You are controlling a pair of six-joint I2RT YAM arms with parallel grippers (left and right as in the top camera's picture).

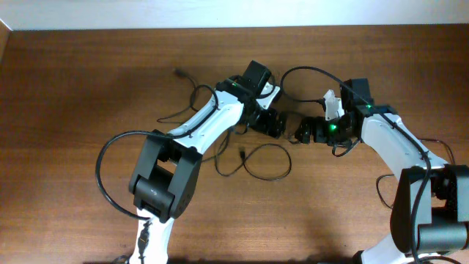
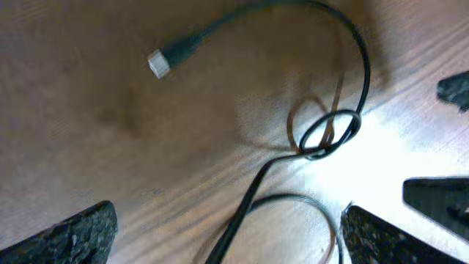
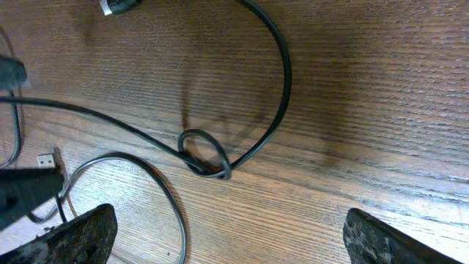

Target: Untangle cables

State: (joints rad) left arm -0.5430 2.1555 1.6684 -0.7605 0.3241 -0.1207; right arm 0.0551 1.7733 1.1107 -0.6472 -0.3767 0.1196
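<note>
Thin black cables (image 1: 265, 163) lie in loose loops on the wooden table, with a small knot between my two grippers. In the left wrist view the knot (image 2: 330, 133) lies ahead of the open left gripper (image 2: 227, 238), and one strand runs between its fingers. A metal-tipped plug (image 2: 157, 64) lies further off. In the right wrist view the same knot (image 3: 206, 159) lies ahead of the open, empty right gripper (image 3: 234, 242). Overhead, the left gripper (image 1: 276, 125) and right gripper (image 1: 302, 133) face each other closely over the table's middle.
One cable end with a plug (image 1: 178, 72) lies at the back left. A cable arc (image 1: 308, 70) rises behind the right gripper. A small USB-type plug (image 3: 47, 158) lies left of the knot. Thick arm cables (image 1: 110, 158) loop beside the left arm.
</note>
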